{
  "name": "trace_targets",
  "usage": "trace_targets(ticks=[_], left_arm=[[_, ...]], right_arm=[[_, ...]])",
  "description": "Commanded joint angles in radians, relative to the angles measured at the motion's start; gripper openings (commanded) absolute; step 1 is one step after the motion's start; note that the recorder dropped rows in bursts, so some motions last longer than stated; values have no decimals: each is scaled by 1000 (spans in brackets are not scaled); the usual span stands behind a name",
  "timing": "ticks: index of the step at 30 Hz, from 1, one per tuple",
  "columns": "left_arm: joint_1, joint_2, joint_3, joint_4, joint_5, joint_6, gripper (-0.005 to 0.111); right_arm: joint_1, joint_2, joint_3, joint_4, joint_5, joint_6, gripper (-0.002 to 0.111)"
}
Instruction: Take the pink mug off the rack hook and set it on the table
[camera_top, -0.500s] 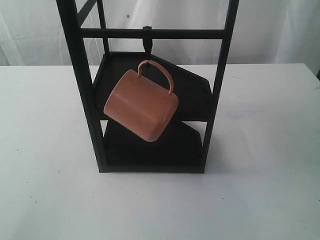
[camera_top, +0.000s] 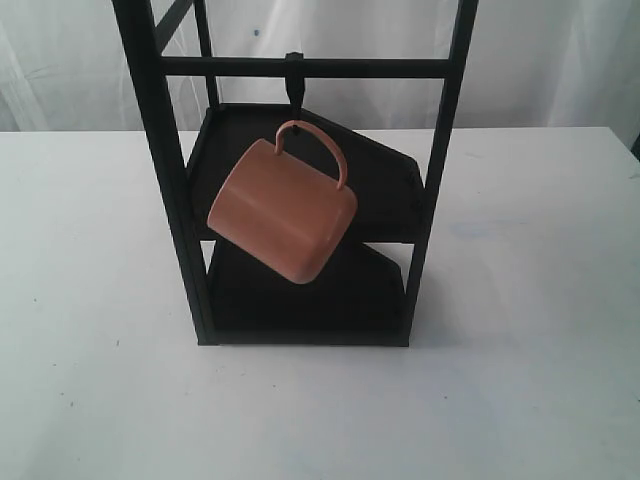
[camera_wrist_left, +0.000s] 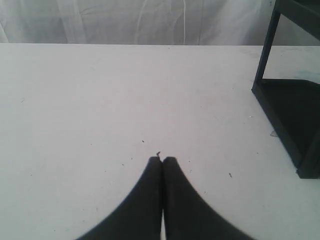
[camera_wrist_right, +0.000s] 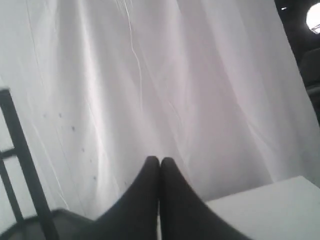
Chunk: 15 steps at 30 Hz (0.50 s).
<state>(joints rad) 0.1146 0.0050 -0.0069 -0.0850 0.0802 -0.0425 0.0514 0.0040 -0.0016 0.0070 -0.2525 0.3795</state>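
The pink mug (camera_top: 282, 214) hangs tilted by its loop handle from the rack hook (camera_top: 293, 78) on the top crossbar of the tall black rack (camera_top: 436, 160). The rack stands on the white table (camera_top: 90, 300). Neither gripper shows in the exterior view. In the left wrist view my left gripper (camera_wrist_left: 162, 159) is shut and empty, low over bare tabletop, with the rack's lower shelf (camera_wrist_left: 295, 115) off to one side. In the right wrist view my right gripper (camera_wrist_right: 160, 160) is shut and empty, raised and facing the white curtain; a black rack post (camera_wrist_right: 22, 160) stands at the frame's edge.
A white curtain (camera_top: 560, 60) hangs behind the table. The rack's two black shelves (camera_top: 385, 165) sit behind and below the mug. Bare tabletop (camera_top: 540, 300) spreads on both sides and in front of the rack.
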Motion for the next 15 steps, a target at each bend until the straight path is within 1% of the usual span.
trace_targets(ticks=[1,2,3,8,11,13,15], left_arm=[[2,-5,7,-3,-1,-3,0],[2,-5,7,-3,-1,-3,0],[2,-5,7,-3,-1,-3,0],[2,-5,7,-3,-1,-3,0],[2,-5,7,-3,-1,-3,0],[2,-5,7,-3,-1,-3,0],[2,-5,7,-3,-1,-3,0]], right_arm=[[-1,-4,2,-14,-86,258,0],[0,-4,2,-82,-86,379,0],[10,-4,-21,-262,-94,547,0],[46,1,-129,-974,-162,1029,0],[59,51,-194,-1268,-225,1182,0],[71,78,-220,-1362,-247,1207,0],[81,90,-222,-1395,-232,1205,0]])
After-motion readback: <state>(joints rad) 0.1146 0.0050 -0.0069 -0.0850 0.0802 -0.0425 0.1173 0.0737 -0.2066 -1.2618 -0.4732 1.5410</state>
